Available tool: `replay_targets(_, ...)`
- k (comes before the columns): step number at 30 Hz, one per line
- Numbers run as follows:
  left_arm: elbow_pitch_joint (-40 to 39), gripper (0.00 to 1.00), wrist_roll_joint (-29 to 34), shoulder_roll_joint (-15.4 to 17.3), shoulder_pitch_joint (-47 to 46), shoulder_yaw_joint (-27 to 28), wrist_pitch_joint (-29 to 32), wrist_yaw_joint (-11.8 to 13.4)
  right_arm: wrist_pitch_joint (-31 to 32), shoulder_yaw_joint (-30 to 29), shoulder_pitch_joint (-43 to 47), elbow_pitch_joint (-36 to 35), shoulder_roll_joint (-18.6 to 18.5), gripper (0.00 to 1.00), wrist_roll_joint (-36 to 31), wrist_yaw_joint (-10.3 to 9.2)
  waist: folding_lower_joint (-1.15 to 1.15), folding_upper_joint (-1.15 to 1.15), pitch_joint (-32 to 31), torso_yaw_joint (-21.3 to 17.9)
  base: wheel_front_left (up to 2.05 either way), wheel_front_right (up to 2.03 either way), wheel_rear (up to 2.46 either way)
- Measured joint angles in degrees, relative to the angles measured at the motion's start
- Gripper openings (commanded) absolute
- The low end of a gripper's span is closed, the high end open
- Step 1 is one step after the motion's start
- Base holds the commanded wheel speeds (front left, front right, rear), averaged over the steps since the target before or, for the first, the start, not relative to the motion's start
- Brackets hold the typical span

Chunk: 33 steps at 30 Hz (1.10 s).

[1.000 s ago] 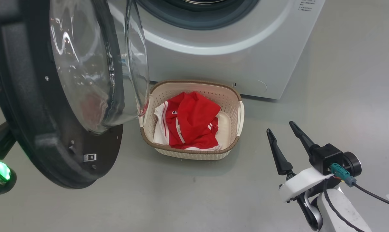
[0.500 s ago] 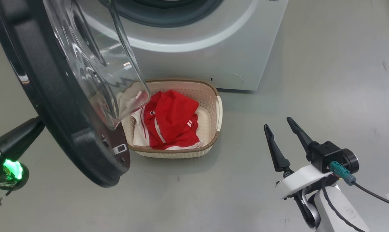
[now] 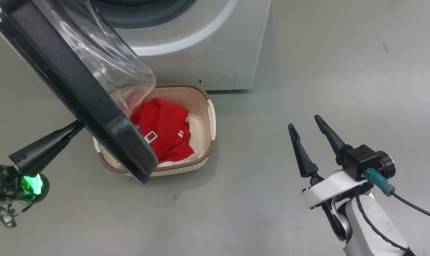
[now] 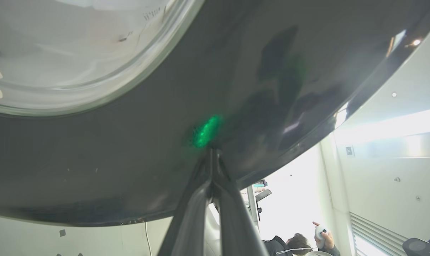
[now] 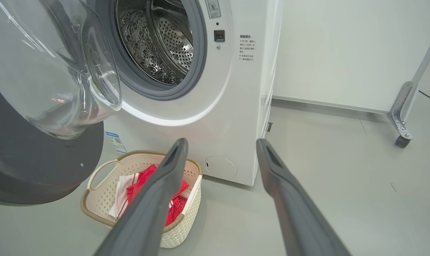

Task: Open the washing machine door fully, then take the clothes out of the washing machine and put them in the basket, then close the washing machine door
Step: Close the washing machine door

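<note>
Two pincers, head view: left pincer [image 3: 79,125] at 8 o'clock, fingers pressed together, tips touching the black outer rim of the washing machine door [image 3: 94,96]; right pincer [image 3: 303,121] at 4 o'clock, fingers apart, over the floor [image 3: 343,71]. Door partly open, overhanging the basket [image 3: 210,121]. Red clothes [image 3: 163,121] lie in the basket, at 6 o'clock of the washing machine [image 3: 200,46].

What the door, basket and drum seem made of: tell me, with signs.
Washing machine door: clear bulging bowl, glass by its reflections and see-through look; glossy black rim, probably plastic. Basket: cream perforated plastic, apparently moulded. Drum: shiny perforated metal, likely steel.
</note>
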Motion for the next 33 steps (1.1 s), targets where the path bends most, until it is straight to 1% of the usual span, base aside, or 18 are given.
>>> replay_targets(4,-1.2,0.0,0.0,-0.1,-0.1,-0.2,0.0,0.1,0.0,0.3,-0.6,-0.9,0.1,1.0,0.1,-0.01,0.0,0.0,0.3,-2.2,0.0,0.0,0.0)
replay_targets(5,-1.6,0.0,0.0,-0.1,-0.3,-0.5,0.0,0.5,0.0,0.4,-0.8,-1.3,0.1,1.0,0.5,-0.04,0.0,0.0,0.5,-3.3,0.0,0.0,0.0)
replay_targets(11,-3.4,0.0,0.0,-0.2,-2.1,-1.8,0.0,1.8,0.0,1.0,-1.3,-2.1,0.2,1.0,1.0,-0.08,0.0,0.0,1.1,-6.7,0.0,0.0,0.0)
replay_targets(15,-4.2,0.0,0.0,-0.3,-3.5,-2.2,0.0,3.0,0.0,1.6,-1.3,-2.7,0.2,1.0,1.8,-0.23,0.0,0.0,1.7,-8.7,0.0,0.0,0.0)
replay_targets(17,-4.5,0.0,0.0,-0.3,-3.9,-2.4,0.0,3.2,0.0,1.9,-1.3,-2.9,0.2,1.0,2.2,-0.42,0.0,0.0,1.9,-9.2,0.0,0.0,0.0)
replay_targets(21,-4.8,0.0,0.0,-0.3,-6.0,-3.0,-0.1,4.8,0.0,3.0,-1.3,-3.8,0.2,1.0,3.6,-0.6,0.0,0.0,2.8,-10.9,0.0,0.0,0.0)
replay_targets(31,-4.7,0.0,0.7,0.0,-13.7,-3.3,-2.2,9.1,0.0,5.3,-1.6,-5.5,0.3,1.0,6.6,-2.01,0.0,0.0,5.9,-14.8,0.0,0.0,0.0)
replay_targets(33,-4.2,0.0,1.2,0.1,-15.5,-3.4,-2.8,9.9,0.0,5.8,-2.0,-5.8,0.3,1.0,7.1,-2.02,0.0,0.0,6.5,-15.5,0.0,0.0,0.0)
